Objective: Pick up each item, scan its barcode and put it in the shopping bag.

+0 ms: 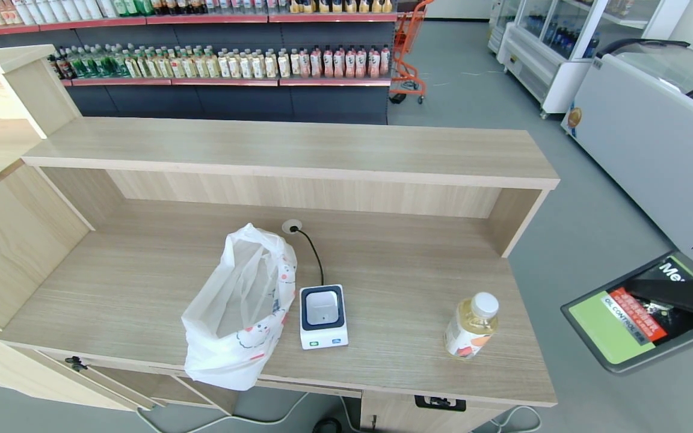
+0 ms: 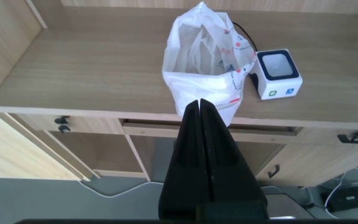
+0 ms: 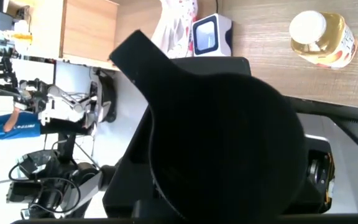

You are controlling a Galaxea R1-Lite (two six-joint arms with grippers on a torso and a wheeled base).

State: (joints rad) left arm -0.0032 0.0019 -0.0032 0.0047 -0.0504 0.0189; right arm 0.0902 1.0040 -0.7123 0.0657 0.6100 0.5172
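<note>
A white plastic shopping bag point(image 1: 238, 313) stands open on the wooden counter point(image 1: 394, 264), with the white barcode scanner point(image 1: 322, 316) just to its right. Farther right a bottle point(image 1: 471, 325) of pale yellow drink with a white cap stands near the front edge. My right gripper point(image 1: 641, 294) is off the counter's right end, shut on a flat black and green box point(image 1: 608, 328). The bottle point(image 3: 322, 37), scanner point(image 3: 211, 34) and bag point(image 3: 176, 18) show past that box. My left gripper point(image 2: 199, 112) is shut and holds nothing, in front of the counter's edge below the bag point(image 2: 207, 56).
A raised ledge point(image 1: 286, 150) runs along the counter's back, with side walls at left and right. The scanner's black cable point(image 1: 313, 252) leads to a hole in the counter. A chest freezer point(image 1: 653, 138) stands at the right, and shelves of bottles point(image 1: 220, 63) lie behind.
</note>
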